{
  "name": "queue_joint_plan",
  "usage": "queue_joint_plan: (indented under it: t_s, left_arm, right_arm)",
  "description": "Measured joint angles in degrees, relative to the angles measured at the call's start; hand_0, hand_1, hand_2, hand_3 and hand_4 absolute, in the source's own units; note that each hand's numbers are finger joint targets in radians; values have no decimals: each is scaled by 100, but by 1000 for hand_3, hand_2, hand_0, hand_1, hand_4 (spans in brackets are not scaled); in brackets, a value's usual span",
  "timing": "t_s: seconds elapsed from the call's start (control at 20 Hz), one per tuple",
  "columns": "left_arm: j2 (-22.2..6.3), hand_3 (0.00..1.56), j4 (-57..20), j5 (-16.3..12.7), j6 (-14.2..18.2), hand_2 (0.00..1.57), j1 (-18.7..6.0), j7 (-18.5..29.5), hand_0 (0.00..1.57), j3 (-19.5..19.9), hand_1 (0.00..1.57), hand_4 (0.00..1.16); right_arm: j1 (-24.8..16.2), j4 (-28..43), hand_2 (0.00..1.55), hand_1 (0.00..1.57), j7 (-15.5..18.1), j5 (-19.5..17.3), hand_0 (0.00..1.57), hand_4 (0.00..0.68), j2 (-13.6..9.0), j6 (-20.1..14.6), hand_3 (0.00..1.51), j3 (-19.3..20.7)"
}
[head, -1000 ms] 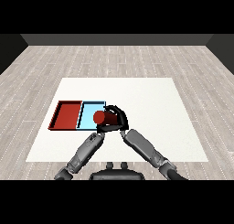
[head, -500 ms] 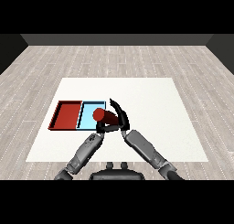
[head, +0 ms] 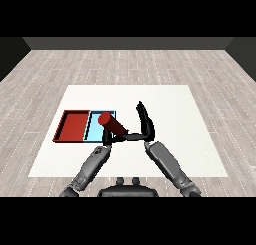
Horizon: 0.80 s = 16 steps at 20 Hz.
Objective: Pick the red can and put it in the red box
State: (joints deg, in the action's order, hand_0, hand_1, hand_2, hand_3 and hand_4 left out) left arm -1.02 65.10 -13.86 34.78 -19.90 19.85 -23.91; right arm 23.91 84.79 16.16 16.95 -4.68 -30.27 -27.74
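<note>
Red and lying tilted on its side, the red can (head: pixel 113 124) shows one round end toward the far left and its body running down to the right. It sits over the near right corner of the light blue tray (head: pixel 95 129), not inside the red tray (head: pixel 72 126). Whether it rests on the tray's rim or is lifted just above it cannot be told from this view.

Its lower end meets the right hand (head: pixel 141 129), whose thumb reaches left under the can while the fingers (head: pixel 142 111) stand straight up and spread away from it, not wrapped round it. The left hand (head: pixel 106 138) is just below the can, at the near edge of the light blue tray; most of it is hidden behind the can and its own forearm, so I cannot tell how its fingers stand.

Both trays lie side by side and touching on the white desk (head: pixel 170 104), the red one to the left. Two grey forearms come in from the lower part of the view and meet near the can.
</note>
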Motion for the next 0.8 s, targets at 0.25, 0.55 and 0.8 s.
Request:
queue_joint_plan:
  t_s: [0.25, 0.55, 0.8]
  left_arm:
    - [-374, 1472, 266, 222, 45, 1571, 113, -109, 1571, 150, 1571, 1134]
    - [-1227, 1467, 405, 450, 16, 1560, 73, -396, 1571, 538, 1571, 1115]
    - [-1947, 1462, 57, 504, -169, 1555, -50, -710, 1571, 1034, 1571, 1091]
  right_arm:
    - [-672, 1027, 0, 0, -112, 116, 0, 0, -636, 257, 0, 420]
    - [-1814, 1331, 0, 0, 236, 328, 0, 0, -1145, 554, 0, 923]
    - [-2355, 1370, 0, 0, 382, 374, 0, 0, -1351, 704, 0, 1199]
